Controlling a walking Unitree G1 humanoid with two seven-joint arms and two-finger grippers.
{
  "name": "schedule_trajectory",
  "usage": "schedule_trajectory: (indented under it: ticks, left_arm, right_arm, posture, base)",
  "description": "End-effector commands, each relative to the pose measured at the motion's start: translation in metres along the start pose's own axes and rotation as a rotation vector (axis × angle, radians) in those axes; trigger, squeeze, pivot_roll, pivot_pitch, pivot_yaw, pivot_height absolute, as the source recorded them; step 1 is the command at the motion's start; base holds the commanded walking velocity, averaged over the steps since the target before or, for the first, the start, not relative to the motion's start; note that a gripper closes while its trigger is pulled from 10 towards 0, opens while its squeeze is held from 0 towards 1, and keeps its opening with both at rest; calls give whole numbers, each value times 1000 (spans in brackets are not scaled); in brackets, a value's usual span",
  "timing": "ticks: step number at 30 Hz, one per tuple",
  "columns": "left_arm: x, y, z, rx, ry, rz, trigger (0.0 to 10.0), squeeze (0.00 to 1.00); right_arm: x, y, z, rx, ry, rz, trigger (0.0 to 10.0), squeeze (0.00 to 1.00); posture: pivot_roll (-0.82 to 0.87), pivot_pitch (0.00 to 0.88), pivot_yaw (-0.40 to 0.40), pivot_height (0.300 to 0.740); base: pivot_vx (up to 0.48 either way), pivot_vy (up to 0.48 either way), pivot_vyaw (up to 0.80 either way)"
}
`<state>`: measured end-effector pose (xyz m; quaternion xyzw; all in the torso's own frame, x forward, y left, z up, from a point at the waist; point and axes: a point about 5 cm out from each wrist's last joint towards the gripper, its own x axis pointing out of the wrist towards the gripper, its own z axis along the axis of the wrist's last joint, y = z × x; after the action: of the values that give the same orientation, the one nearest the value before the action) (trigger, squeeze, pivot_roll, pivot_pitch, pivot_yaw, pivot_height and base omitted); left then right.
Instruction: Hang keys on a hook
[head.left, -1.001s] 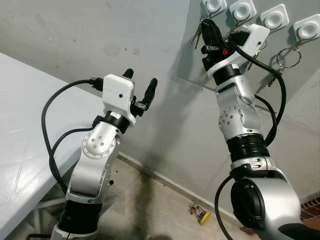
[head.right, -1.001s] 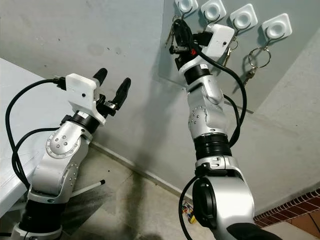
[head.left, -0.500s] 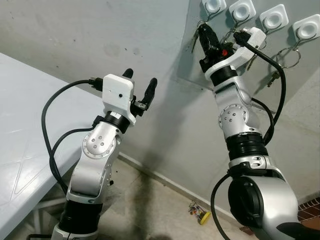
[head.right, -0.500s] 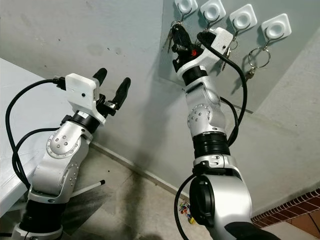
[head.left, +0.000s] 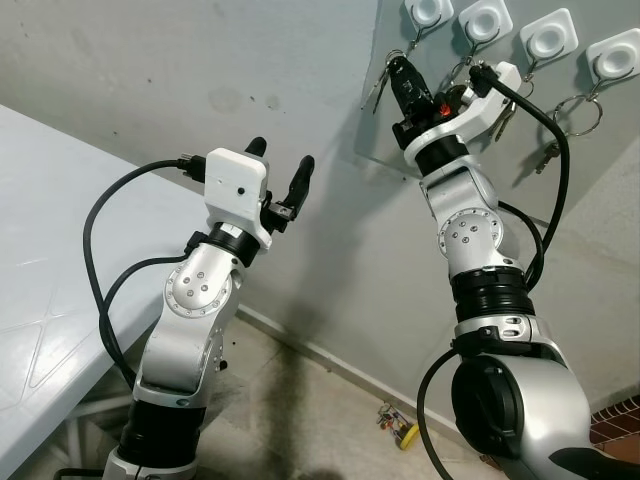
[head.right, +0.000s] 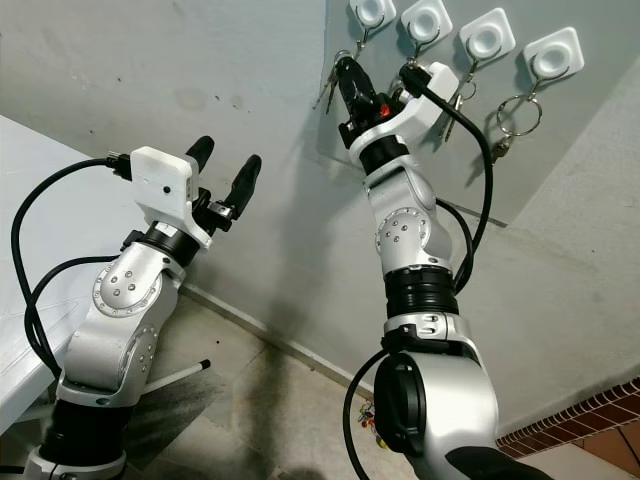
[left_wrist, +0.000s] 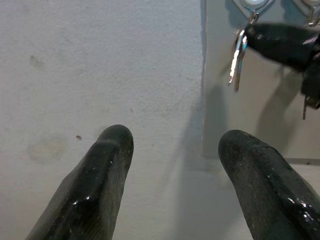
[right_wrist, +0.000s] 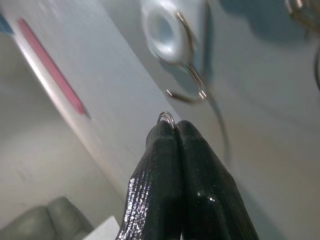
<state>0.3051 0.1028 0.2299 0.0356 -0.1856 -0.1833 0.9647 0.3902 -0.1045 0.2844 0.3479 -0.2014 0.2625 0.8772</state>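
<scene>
Right gripper (right_wrist: 170, 131) pinches key ring (right_wrist: 166, 118) just under hook (right_wrist: 187, 90); eye view adds dangling keys (head.left: 376, 88). Left gripper (head.left: 281, 167) spread, idle.

Your silver right arm is stretching way up, its black two-fingered right gripper (head.left: 402, 72) pressing its fingers (right_wrist: 170, 170) tight together on a thin metal key ring (right_wrist: 166, 118). Your left arm is sitting bent at chest height, left gripper (head.left: 280, 168) spreading its fingers wide, holding nothing.
</scene>
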Motion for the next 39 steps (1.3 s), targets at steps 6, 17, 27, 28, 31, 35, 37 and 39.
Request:
schedule_trajectory:
  ticks: [6, 17, 27, 28, 31, 35, 37, 39]
  left_arm:
    - [1, 1, 1, 3, 1, 6, 10000, 0]
    - [2, 3, 2, 5, -3, 9, 10000, 0]
    - [2, 3, 3, 5, -5, 10, 10000, 0]
    - [2, 3, 3, 5, -5, 10, 10000, 0]
    - [2, 3, 3, 8, -6, 10, 10000, 0]
    - [2, 3, 3, 4, -4, 12, 10000, 0]
    - [2, 4, 3, 3, -3, 13, 10000, 0]
    - [2, 4, 3, 1, -3, 12, 10000, 0]
  right_arm:
    - [4, 7, 20, 23, -98, 41, 10000, 0]
    - [5, 1, 15, 119, -58, -24, 10000, 0]
    - [1, -7, 8, 239, -45, -85, 10000, 0]
    - [1, -7, 8, 239, -45, -84, 10000, 0]
    - [0, -5, 8, 228, -46, -53, 10000, 0]
    - [0, -5, 8, 255, -43, -56, 10000, 0]
    - [0, -5, 8, 259, -44, -63, 10000, 0]
    - [0, -5, 8, 254, -42, -60, 10000, 0]
  posture:
    - [-53, 105, -40, 740]
    - [-54, 106, -39, 740]
    - [-54, 107, -37, 740]
    - [-54, 107, -37, 740]
    - [-54, 109, -37, 740]
    - [-54, 110, -38, 740]
    - [-54, 110, -38, 740]
    - [-54, 110, -38, 740]
  base:
    - [0, 0, 0]
    - [0, 0, 0]
    - [0, 0, 0]
    - [0, 0, 0]
    - [0, 0, 0]
    - [0, 0, 0]
    - [0, 0, 0]
    - [0, 0, 0]
